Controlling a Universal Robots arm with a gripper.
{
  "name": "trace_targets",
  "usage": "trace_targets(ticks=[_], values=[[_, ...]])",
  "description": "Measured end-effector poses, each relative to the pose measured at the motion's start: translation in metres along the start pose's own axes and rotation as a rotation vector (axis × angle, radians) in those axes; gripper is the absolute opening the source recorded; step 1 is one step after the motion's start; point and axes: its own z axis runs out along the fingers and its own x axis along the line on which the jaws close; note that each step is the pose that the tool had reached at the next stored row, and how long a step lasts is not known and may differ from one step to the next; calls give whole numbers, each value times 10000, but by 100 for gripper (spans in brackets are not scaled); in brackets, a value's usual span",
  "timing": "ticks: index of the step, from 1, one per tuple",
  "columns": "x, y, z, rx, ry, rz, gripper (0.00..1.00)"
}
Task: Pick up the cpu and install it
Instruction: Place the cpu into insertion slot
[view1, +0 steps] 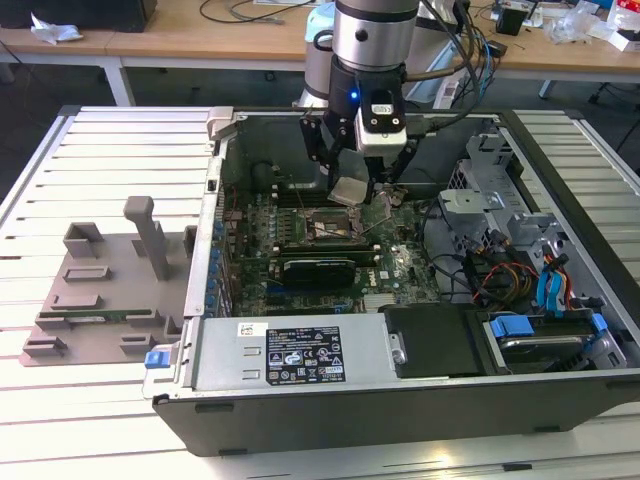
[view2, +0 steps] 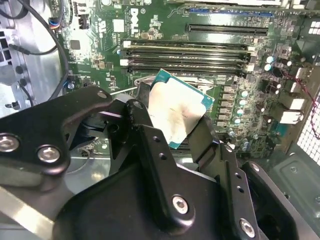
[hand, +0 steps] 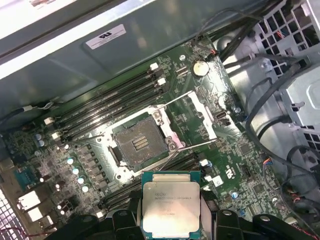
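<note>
A: Where is the chip (view1: 352, 190)?
B: Clamped between the fingers (view2: 145, 135), tilted, over the board; open socket (view1: 330, 228) at seven o'clock in the exterior view; judged best levelled, corners squared to it.

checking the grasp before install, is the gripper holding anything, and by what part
The gripper holds the cpu, pinched by two opposite side edges, with its metal top left uncovered.

Silver arm (view1: 372, 35), black screwed end effector (view1: 355, 185), seemingly blue light (view1: 353, 96)
</note>
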Motion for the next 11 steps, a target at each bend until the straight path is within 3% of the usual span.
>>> trace_targets(ticks=[3, 5, 11], values=[[0, 0, 1, 40, 3, 492, 55], [0, 0, 2, 133, 17, 1750, 55], [0, 0, 4, 182, 28, 2498, 55]])
